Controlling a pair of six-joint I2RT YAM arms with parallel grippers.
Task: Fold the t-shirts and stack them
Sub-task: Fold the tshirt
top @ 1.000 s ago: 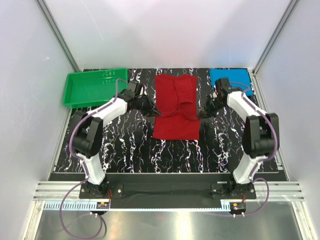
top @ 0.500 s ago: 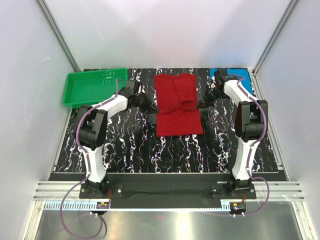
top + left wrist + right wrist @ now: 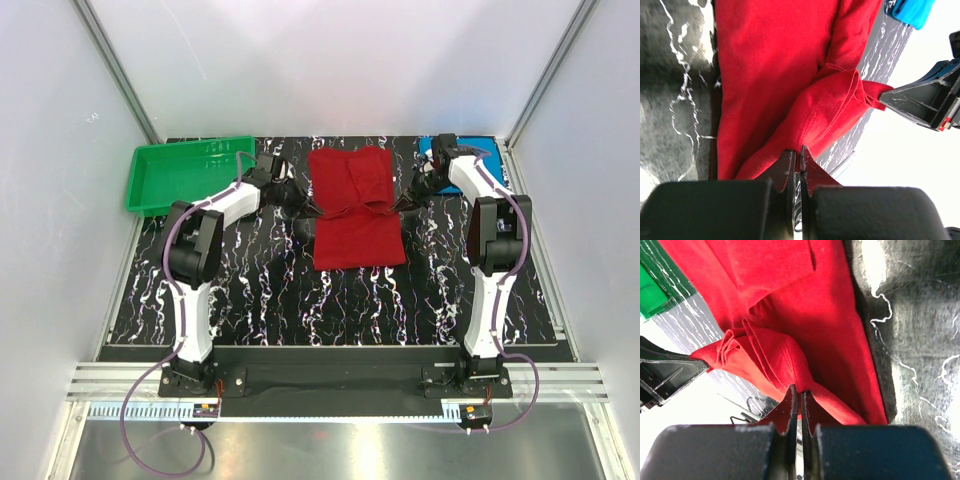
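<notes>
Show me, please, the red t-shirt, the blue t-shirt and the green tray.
red t-shirt [image 3: 355, 242]: top external view, near flat part.
blue t-shirt [image 3: 492, 147]: top external view, far right corner.
green tray [image 3: 180, 180]: top external view, bare floor.

The table [image 3: 260, 300] is carrying a red t-shirt [image 3: 357, 238] between left gripper [image 3: 314, 210] and right gripper [image 3: 401, 207] — green tray [image 3: 185, 178], blue t-shirt [image 3: 489, 147] lying outside them.

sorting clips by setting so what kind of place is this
Most likely a robotics lab test cell, not a home: plain white panel walls on aluminium posts, two arms bolted at the edge of a black marbled table, and staged props, a red t-shirt and a green tray.
</notes>
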